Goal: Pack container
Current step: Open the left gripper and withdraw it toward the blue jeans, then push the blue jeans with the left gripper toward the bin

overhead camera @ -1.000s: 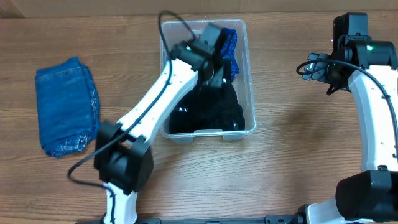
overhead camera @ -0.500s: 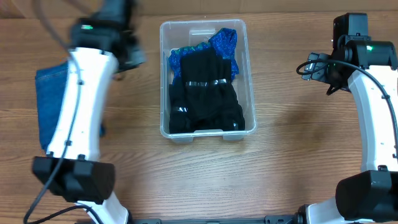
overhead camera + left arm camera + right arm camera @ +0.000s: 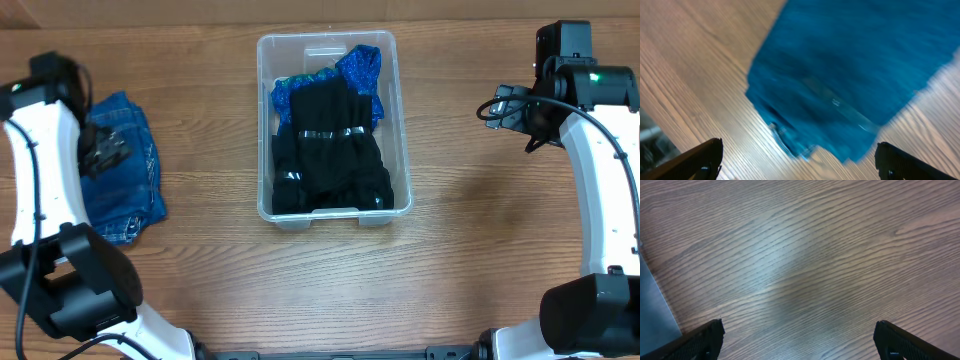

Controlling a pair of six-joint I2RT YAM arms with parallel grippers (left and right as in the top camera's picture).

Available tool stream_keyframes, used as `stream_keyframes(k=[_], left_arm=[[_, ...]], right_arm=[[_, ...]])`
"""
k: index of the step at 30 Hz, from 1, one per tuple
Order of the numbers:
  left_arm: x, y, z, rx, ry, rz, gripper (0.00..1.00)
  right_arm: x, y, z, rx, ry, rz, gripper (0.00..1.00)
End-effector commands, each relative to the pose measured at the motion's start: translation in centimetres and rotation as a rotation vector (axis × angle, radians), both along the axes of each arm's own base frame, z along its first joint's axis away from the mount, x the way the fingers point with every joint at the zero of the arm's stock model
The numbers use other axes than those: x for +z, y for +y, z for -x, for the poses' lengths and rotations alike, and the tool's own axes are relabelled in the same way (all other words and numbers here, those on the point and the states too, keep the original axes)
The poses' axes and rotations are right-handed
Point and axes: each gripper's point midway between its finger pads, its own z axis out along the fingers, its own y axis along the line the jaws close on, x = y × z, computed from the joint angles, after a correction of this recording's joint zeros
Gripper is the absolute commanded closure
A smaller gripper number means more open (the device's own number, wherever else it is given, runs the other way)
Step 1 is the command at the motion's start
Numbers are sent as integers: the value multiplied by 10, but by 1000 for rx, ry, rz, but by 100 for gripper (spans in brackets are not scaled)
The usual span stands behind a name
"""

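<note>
1. Container (image 3: 402, 130) sits at the middle of the worktop (image 3: 480, 260), nearer the far edge, with its long side running front to back.
2. It is opaque light grey plastic. A black garment (image 3: 330, 150) fills most of it, and a blue patterned cloth (image 3: 360, 65) shows at the far end beneath the black one.
3. The worktop is brown wood-grain board. A lighter strip borders its far edge.
4. A glossy band crosses the black garment. Any print on it is too small to read.
5. Folded jeans (image 3: 125, 170) lie flat on the worktop well to the left of the container, close to the left edge.
6. The left gripper (image 3: 799, 156) hangs over the jeans with its fingers spread wide and nothing between them. Its wrist view is blurred.
7. The right gripper (image 3: 800, 340) is likewise spread wide and holds nothing, above bare wood well to the right of the container.
8. Bare worktop lies between the jeans and the container, between the container and the right arm, and across the whole near side.
</note>
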Motion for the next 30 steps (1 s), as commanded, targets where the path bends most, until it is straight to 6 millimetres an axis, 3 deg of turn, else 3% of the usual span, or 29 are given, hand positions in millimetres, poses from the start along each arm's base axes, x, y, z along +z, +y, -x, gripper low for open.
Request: stream_keyframes(k=[1, 6, 7, 8, 9, 12, 17, 20, 23, 26, 28, 30], left_arm=[[-20, 38, 25, 103, 19, -10, 0], [-43, 75, 42, 227, -90, 70, 0], [-46, 79, 39, 204, -125, 99, 23], [-48, 80, 37, 191, -151, 120, 77], [-50, 80, 31, 192, -191, 145, 96], [-50, 74, 0, 54, -320, 205, 96], [-49, 68, -50, -159, -392, 121, 96], [-62, 57, -81, -235, -416, 100, 96], [-101, 42, -99, -275, -375, 128, 96], [-146, 25, -100, -294, -298, 185, 96], [-181, 2, -98, -320, -233, 251, 96], [-197, -25, -100, -358, -210, 319, 96]], right_arm=[[20, -3, -2, -9, -60, 12, 0], [20, -3, -2, -9, -60, 12, 0], [20, -3, -2, -9, -60, 12, 0], [20, -3, -2, -9, -60, 12, 0], [20, -3, -2, -9, -60, 12, 0], [20, -3, -2, -9, -60, 12, 0], [20, -3, -2, -9, -60, 12, 0], [20, -3, -2, -9, -60, 12, 0], [20, -3, -2, -9, -60, 12, 0], [20, -3, -2, -9, -60, 12, 0], [20, -3, -2, -9, -60, 12, 0], [20, -3, -2, -9, -60, 12, 0]])
